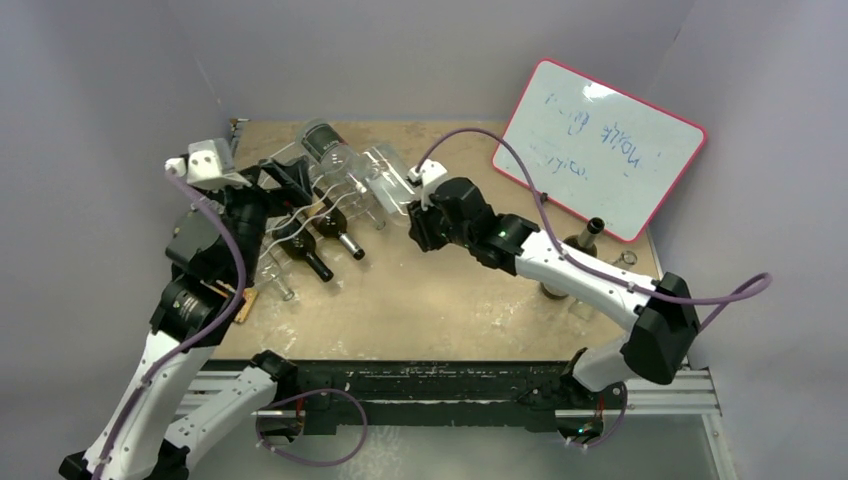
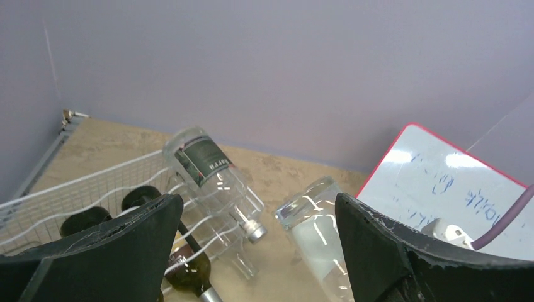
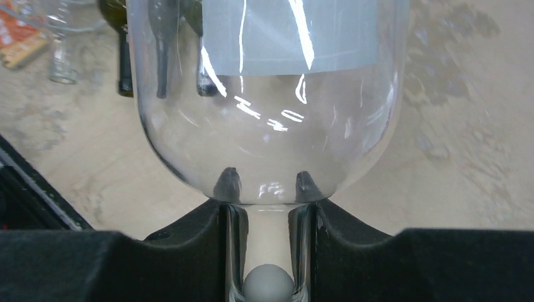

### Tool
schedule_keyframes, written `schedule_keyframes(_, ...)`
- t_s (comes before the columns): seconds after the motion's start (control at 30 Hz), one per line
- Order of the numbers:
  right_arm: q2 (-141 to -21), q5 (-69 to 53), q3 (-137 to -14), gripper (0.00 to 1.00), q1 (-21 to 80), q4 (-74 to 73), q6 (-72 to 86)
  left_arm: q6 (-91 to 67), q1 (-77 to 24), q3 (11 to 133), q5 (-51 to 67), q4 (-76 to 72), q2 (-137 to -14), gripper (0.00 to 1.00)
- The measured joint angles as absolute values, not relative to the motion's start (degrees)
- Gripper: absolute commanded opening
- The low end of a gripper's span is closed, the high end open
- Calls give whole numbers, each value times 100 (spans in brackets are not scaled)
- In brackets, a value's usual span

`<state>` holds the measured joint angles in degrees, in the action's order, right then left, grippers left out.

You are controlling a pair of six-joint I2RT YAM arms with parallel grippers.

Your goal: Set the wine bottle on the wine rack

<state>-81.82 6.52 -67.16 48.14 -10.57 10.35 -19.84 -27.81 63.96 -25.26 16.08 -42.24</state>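
Bottles, eight counted. One clear wine bottle [image 3: 271, 126], neck clenched in right pincer [image 3: 267, 207], body just off the right end of the wine rack [image 2: 82, 185]; contact with rack not discernible. Lying on rack: one clear labelled bottle [image 1: 325, 145] at far side, two dark bottles [image 1: 300, 250] at near side, two more clear bottles. Two upright bottles [image 1: 582, 245], one dark, one clear, well right of rack, by whiteboard [image 1: 600, 145]. Left pincer [image 2: 258, 201] released, jaws wide, nothing between, above rack. Only right wrist view shows neck between fingers; only top view shows upright bottles. Surface [image 1: 450, 300] tan board.
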Motion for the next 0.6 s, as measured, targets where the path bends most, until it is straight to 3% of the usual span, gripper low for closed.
schedule_keyframes(0.27, -9321, 484, -8232, 0, 5227, -1037, 1004, -1697, -2781, 6792, -2904, 1588, -3826, 91)
schedule_keyframes(0.6, -11883, 346, -11334, 0, 5365, -1503, 1138, -1520, -2781, 6886, -3138, 1553, -3697, 91)
